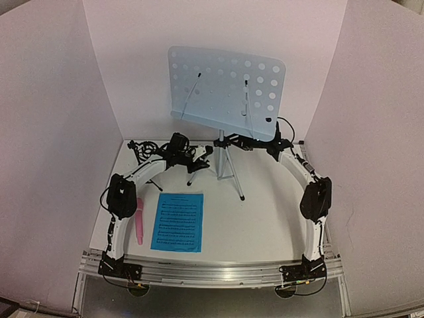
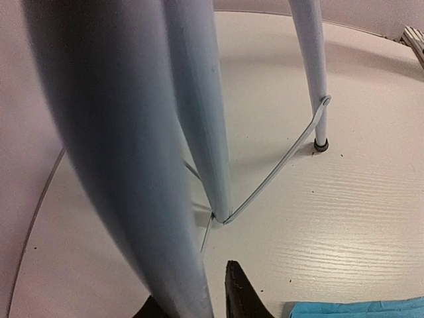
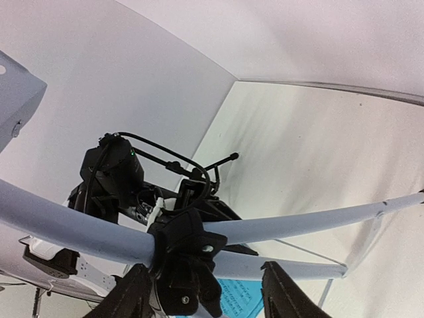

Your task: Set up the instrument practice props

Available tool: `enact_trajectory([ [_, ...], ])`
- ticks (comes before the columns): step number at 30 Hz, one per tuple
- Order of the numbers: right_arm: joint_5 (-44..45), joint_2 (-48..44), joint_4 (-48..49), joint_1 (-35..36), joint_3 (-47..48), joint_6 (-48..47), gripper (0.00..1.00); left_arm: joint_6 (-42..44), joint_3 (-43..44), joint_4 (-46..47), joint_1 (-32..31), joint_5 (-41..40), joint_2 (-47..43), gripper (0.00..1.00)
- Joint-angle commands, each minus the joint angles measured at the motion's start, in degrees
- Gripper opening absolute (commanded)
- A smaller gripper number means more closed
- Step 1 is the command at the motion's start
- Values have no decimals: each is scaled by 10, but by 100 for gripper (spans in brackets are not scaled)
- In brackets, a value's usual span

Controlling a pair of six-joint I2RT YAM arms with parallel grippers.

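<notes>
Music stand [image 1: 226, 93] is upright at the back-centre of the bench [image 1: 265, 218], w/ its pale-blue perforated desk tilted up over a slim tripod.

L hand [image 1: 199, 158] is low at the stand's front-left leg. In the L wrist view that leg [image 2: 165, 199] runs down between the two dark fingers [image 2: 242, 295]. One finger is right against the tube and a thin gap shows at the other, so can't tell if it's actually clamped.

R hand [image 1: 268, 142] is higher, at the black hub [image 3: 185, 258] under the desk where the pale tubes meet. Its fingers [image 3: 281, 295] are spread wide. The hub sits between them, closer to one side, and isn't pinched.

Sheet music [image 1: 177, 222], bright blue w/ black staves, lies flat on the near-left part of the bench, well apart from both hands. Pink microphone [image 1: 140, 222] lies just beside the sheet's left edge, next to the L arm. Small black tripod [image 1: 141, 148] is at the back-left, partly hidden behind the L arm.
</notes>
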Motion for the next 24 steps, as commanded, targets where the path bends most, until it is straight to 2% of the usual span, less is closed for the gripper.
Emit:
enact_trajectory([
  [1,-53,10,50,3,18,41,49,19,44,11,-9,-4,-7,27],
  [4,-47,9,52,4,13,40,44,10,51,15,-12,-1,-8,33],
  [11,-41,6,56,2,2,37,44,-11,46,24,-14,38,-42,56],
  [15,-43,14,57,2,6,37,39,-53,23,98,-14,63,-71,67],
  [20,-67,27,59,1,19,38,30,-119,56,126,-19,72,-62,71],
  [24,-79,31,59,2,26,31,22,-128,61,131,-21,60,-49,70],
])
